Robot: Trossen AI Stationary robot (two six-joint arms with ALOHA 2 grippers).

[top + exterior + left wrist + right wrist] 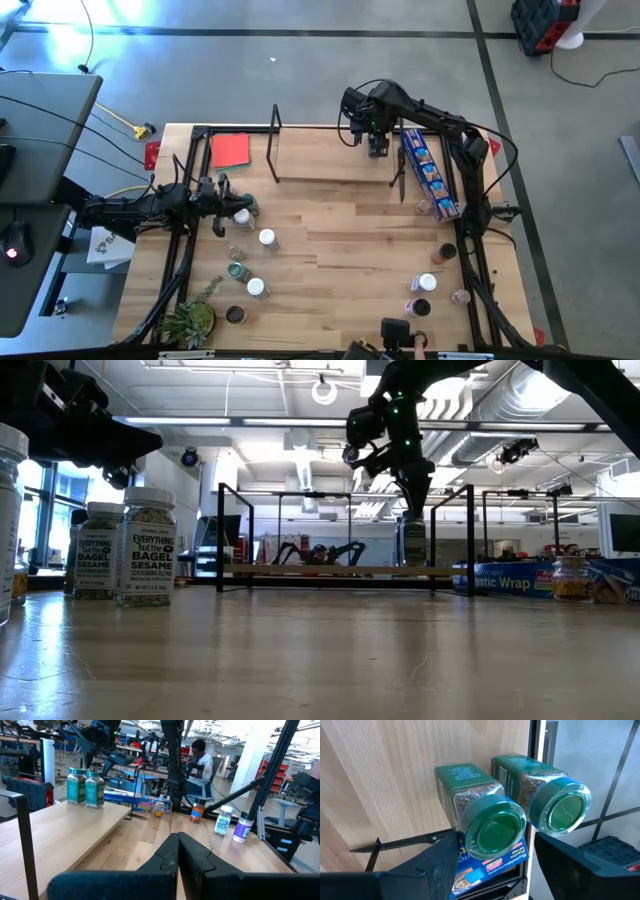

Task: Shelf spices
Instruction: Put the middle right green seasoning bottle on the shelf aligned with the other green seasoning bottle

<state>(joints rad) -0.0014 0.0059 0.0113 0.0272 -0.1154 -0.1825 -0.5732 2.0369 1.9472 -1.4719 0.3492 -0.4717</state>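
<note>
Your table (330,250) holds scattered spices (267,238); two green-topped jars (495,827) stand on the shelf (330,170), the blue box (430,172) just beside. Right gripper (377,148) released above them; left gripper (222,197) clenched empty.

jars on the shelf (60,832): 2 green-topped (495,831) (562,807) | jars on the tabletop (340,250): about 6 at the left (267,238), about 6 at the right (427,284) | blue box (428,172): 1 | plant (188,322): 1 | red sheet (230,150): 1 | arms: 2
</note>
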